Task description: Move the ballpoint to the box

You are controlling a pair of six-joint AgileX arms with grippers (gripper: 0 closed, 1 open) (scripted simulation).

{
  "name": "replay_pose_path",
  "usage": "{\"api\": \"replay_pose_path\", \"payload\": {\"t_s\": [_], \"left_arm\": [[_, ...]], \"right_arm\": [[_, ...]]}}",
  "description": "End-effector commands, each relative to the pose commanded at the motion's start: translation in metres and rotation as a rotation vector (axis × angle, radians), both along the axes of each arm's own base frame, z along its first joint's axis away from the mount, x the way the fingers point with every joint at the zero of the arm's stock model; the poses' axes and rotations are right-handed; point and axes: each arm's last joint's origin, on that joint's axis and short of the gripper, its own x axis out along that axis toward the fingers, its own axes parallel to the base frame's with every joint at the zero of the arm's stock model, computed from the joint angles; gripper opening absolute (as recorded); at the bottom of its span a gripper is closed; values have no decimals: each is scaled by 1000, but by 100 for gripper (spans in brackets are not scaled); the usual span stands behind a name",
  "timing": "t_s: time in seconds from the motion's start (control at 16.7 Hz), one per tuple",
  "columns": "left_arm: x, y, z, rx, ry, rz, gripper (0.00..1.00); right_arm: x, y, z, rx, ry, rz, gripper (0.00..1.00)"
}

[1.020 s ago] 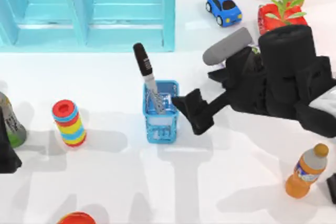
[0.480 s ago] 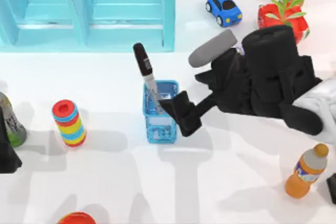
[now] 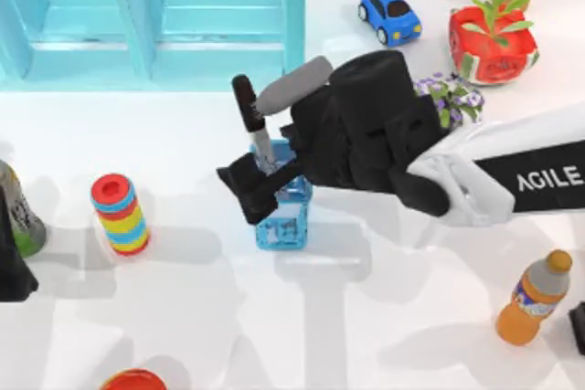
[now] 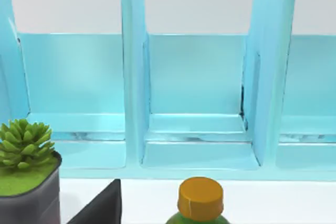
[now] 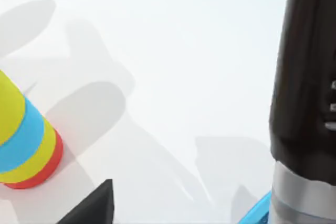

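White bench [image 3: 384,317], turquoise shelf unit [image 3: 155,15] along its back edge, ballpoint [image 3: 252,125] leaning upright in blue box [image 3: 283,226], right hand [image 3: 247,191] beside it, grip state unclear, left arm parked at left edge.

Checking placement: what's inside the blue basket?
The pen stands in the basket, lower barrel inside, leaning out. The right gripper covers part of the basket; the rest of its inside is hidden.

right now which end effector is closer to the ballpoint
Right. The right end effector sits just beside the ballpoint standing in the blue basket; the left end effector is parked at the table's far left edge.
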Motion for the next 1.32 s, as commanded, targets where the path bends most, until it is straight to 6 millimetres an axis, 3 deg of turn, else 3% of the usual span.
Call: {"api": "replay_pose_path", "payload": {"t_s": [0.36,1.14,1.32], "left_arm": [[0,0,0,0,0,0,100],[0,0,0,0,0,0,100],[0,0,0,0,0,0,100]], "right_arm": [[4,8,-6,3,-3,0,100],[4,8,-6,3,-3,0,2],[4,8,-6,3,-3,0,0]]}}
